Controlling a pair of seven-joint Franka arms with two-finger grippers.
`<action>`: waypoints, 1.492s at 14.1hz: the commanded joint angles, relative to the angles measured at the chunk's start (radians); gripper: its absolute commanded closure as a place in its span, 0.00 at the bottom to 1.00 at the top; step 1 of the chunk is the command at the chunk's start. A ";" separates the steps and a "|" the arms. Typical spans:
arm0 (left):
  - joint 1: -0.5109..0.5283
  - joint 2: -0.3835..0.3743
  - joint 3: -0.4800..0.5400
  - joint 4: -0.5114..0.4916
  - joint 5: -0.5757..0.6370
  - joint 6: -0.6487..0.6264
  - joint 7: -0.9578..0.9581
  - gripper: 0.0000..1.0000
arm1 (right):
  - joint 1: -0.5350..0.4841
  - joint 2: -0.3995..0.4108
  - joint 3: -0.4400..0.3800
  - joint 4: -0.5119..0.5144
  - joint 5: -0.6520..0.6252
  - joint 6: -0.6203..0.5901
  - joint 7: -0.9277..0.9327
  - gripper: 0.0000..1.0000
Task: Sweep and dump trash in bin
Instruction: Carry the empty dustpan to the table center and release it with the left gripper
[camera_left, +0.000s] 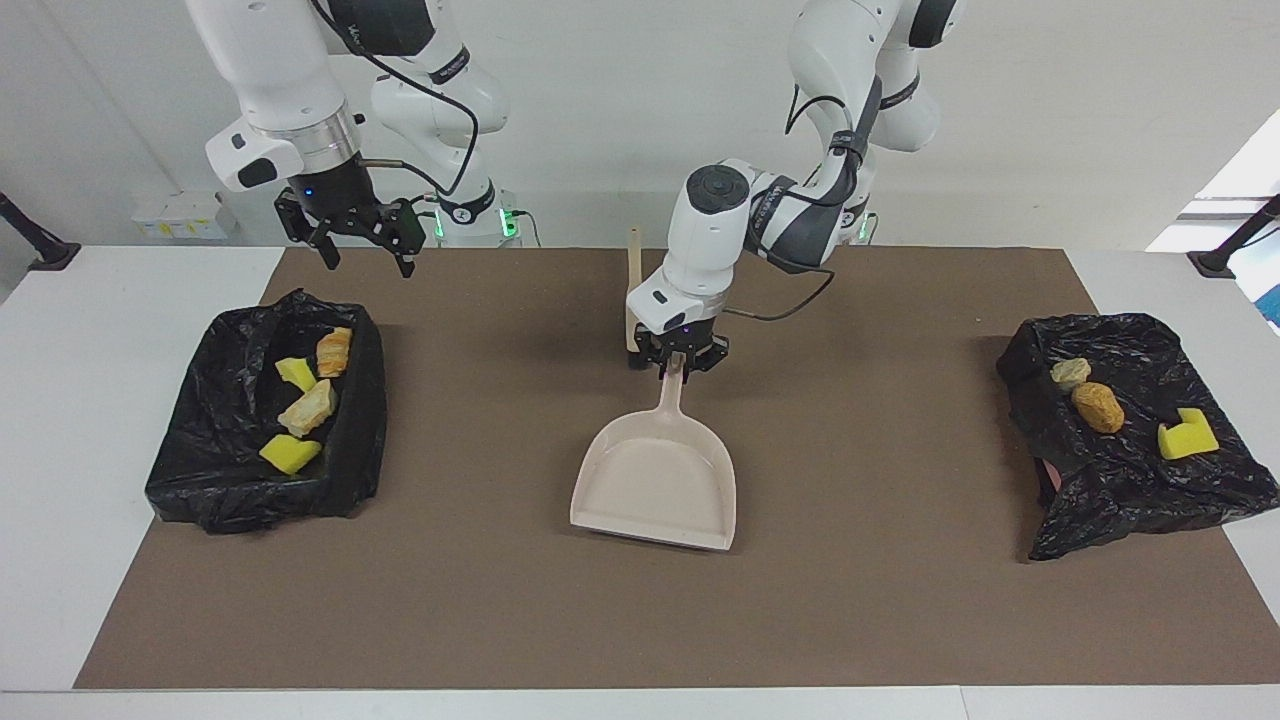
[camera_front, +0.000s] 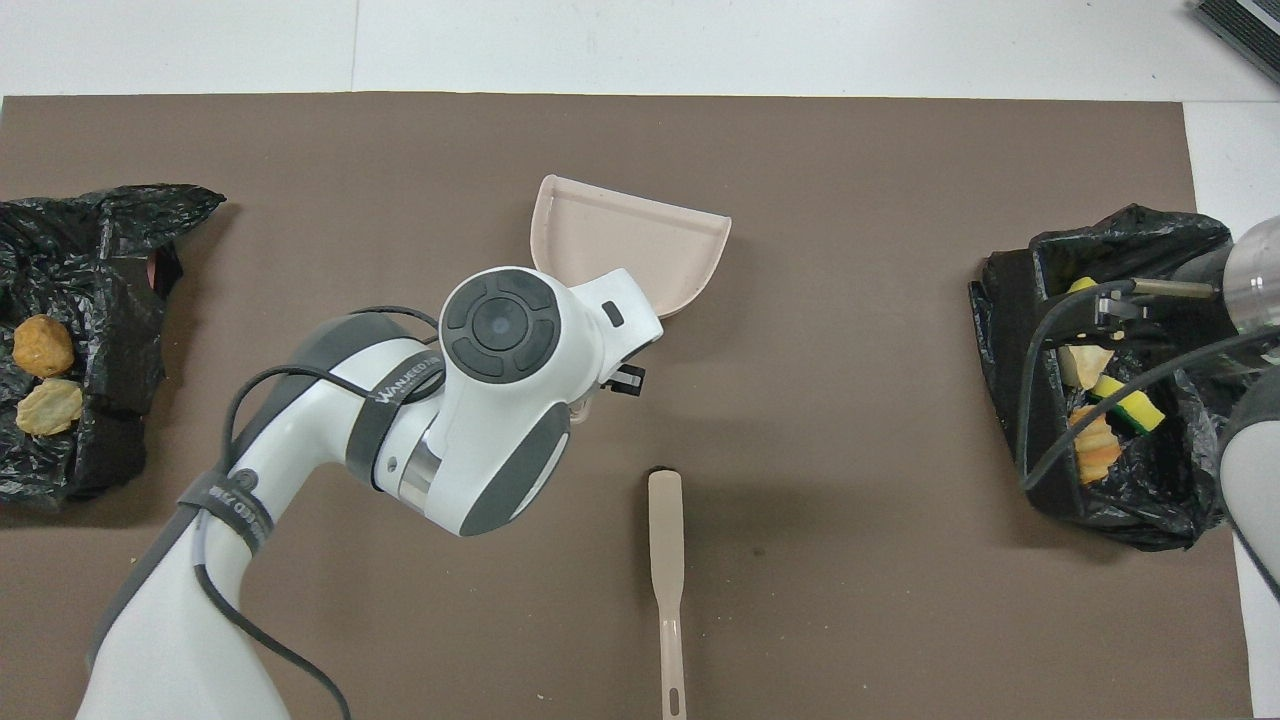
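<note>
My left gripper (camera_left: 683, 363) is shut on the handle of the beige dustpan (camera_left: 655, 490), which hangs low over the middle of the mat. The dustpan (camera_front: 630, 245) is empty and its mouth faces away from the robots. Several scraps of trash (camera_left: 308, 408) lie in the black-lined bin (camera_left: 200, 480) at the right arm's end. My right gripper (camera_left: 363, 255) hangs open and waiting above that bin's nearer edge. Three more trash pieces (camera_left: 1098, 407) sit on a crumpled black bag (camera_left: 1130, 480) at the left arm's end.
The beige brush (camera_front: 665, 560) lies on the brown mat (camera_left: 500, 600), nearer to the robots than the dustpan, with its bristles pointing away from them. In the facing view my left arm partly hides the brush (camera_left: 633, 262).
</note>
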 joint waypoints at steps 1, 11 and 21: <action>-0.059 0.060 0.020 -0.025 -0.027 0.093 -0.150 1.00 | -0.020 -0.017 0.007 -0.021 0.020 0.023 -0.037 0.00; 0.089 -0.059 0.031 -0.005 -0.027 -0.060 -0.146 0.00 | -0.019 -0.012 0.009 -0.013 0.023 0.026 -0.039 0.00; 0.433 -0.168 0.032 -0.002 -0.024 -0.150 0.400 0.00 | -0.016 -0.014 0.007 -0.016 0.021 0.025 -0.028 0.00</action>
